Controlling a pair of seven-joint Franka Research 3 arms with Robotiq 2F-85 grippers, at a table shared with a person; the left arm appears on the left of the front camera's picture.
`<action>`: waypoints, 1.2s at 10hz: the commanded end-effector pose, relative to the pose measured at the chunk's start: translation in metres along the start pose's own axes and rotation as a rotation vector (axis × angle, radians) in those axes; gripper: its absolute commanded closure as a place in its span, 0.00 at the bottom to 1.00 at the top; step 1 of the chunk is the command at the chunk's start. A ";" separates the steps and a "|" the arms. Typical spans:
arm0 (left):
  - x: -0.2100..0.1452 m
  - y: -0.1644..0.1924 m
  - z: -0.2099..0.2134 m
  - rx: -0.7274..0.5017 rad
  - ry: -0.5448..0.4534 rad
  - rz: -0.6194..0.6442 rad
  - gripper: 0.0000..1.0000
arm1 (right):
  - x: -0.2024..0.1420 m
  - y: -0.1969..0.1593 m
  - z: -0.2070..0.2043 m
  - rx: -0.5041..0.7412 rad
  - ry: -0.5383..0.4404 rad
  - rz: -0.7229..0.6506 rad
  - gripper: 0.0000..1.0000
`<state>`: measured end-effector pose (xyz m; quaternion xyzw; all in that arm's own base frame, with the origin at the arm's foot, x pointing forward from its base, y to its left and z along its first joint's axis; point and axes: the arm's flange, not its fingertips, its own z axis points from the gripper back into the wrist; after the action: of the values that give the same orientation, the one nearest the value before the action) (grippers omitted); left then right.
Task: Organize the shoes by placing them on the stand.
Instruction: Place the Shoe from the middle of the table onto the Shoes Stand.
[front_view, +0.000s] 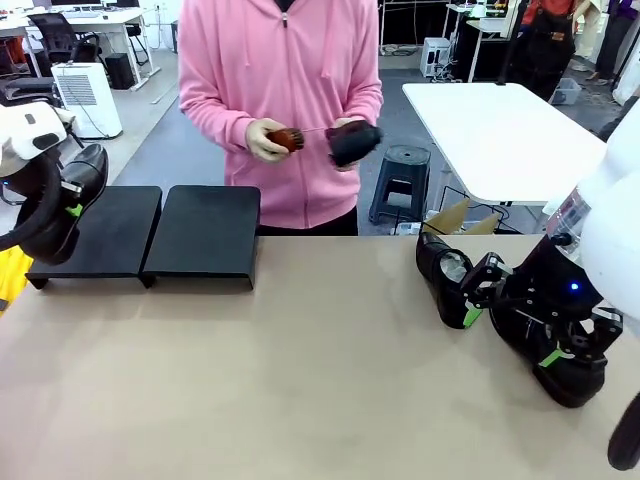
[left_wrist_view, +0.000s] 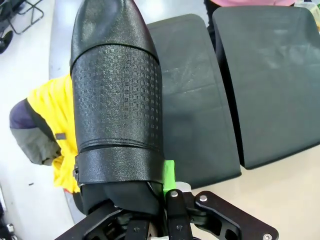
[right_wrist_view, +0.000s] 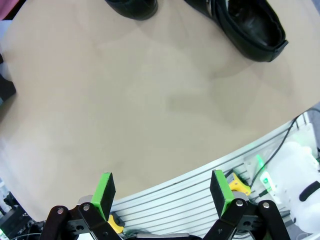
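Note:
My left gripper (front_view: 70, 205) is shut on a glossy black shoe (front_view: 60, 215), held in the air above the left end of the stand (front_view: 205, 235). From the left wrist the shoe (left_wrist_view: 117, 100) points away from me, with the stand's two black panels (left_wrist_view: 200, 115) below and to its right; a green pad (left_wrist_view: 169, 172) presses its side. My right gripper (front_view: 510, 337) is open in the air above the table, with two shoes well beyond it. In the right wrist view the gripper (right_wrist_view: 162, 190) holds nothing, and a shoe (right_wrist_view: 250, 25) lies far off. The person holds a small black object.
The person in a pink top stands at the far side and holds a reddish-brown object (front_view: 285, 138) in the other hand. A yellow jacket (left_wrist_view: 47, 125) lies on the floor off the table's left. The right gripper hangs near the table's edge (right_wrist_view: 200, 165).

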<state>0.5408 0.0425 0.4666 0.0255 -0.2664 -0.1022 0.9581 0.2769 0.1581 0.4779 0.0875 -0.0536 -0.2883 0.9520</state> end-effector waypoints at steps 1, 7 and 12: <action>0.009 -0.007 0.021 -0.046 0.011 0.002 1.00 | 0.001 0.002 -0.001 0.008 -0.005 -0.001 0.00; 0.004 -0.004 -0.008 0.010 0.003 0.003 1.00 | 0.001 0.002 -0.001 0.008 -0.005 -0.001 0.00; 0.016 0.010 -0.023 0.061 -0.084 0.031 1.00 | 0.001 0.002 -0.001 0.008 -0.005 -0.001 0.00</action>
<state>0.5627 0.0436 0.4496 0.0356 -0.2932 -0.0935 0.9508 0.2769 0.1581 0.4778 0.0875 -0.0536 -0.2883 0.9520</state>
